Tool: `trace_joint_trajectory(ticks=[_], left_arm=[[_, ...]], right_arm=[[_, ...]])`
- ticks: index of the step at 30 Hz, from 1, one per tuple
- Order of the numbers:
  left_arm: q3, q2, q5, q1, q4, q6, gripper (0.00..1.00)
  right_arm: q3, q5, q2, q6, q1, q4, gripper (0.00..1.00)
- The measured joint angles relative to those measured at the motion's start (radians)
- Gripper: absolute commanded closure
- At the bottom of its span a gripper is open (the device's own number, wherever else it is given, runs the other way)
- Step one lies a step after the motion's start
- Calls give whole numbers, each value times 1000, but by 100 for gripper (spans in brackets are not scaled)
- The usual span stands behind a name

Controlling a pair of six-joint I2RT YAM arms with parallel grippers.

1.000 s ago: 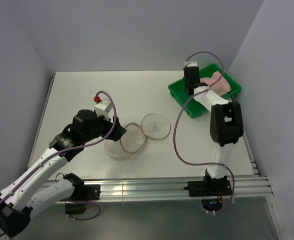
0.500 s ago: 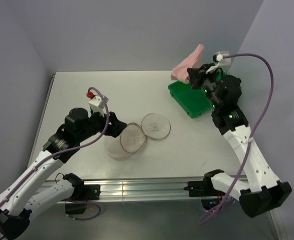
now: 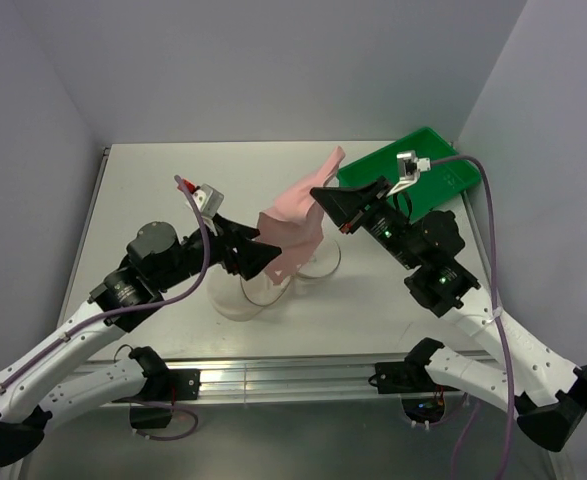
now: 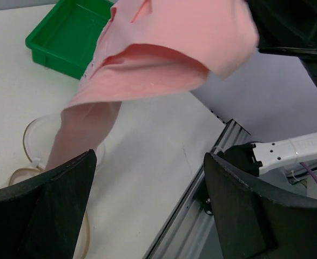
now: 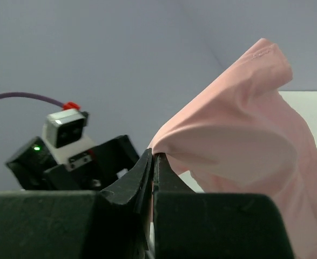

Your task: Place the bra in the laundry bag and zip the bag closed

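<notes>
Above the laundry bag (image 3: 235,300), right tool (image 5: 154,157) pinches the hanging bra (image 3: 295,222); left tool (image 4: 150,159) gapes wide, holding nothing.

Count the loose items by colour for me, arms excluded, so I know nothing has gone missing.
Pink: 1, the bra
Cream-white: 1, the laundry bag, lying open on the table
Green: 1, the tray
Total: 3
</notes>
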Motion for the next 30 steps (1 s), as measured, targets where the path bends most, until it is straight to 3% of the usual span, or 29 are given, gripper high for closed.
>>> trace_joint_trajectory(ticks=[4, 12, 17, 24, 30], left_arm=[[0, 17, -101, -48, 7, 13, 12], [-12, 35, -263, -72, 29, 65, 11], [-11, 33, -339, -94, 21, 98, 3], [-11, 44, -275, -100, 58, 110, 4], [-11, 129, -218, -106, 104, 109, 18]], right_arm=[[0, 69, -1, 44, 88, 49, 100], [2, 93, -2, 80, 133, 95, 100], [3, 97, -18, 76, 138, 88, 100], [10, 67, -36, 96, 140, 112, 100], [10, 55, -35, 116, 144, 130, 100]])
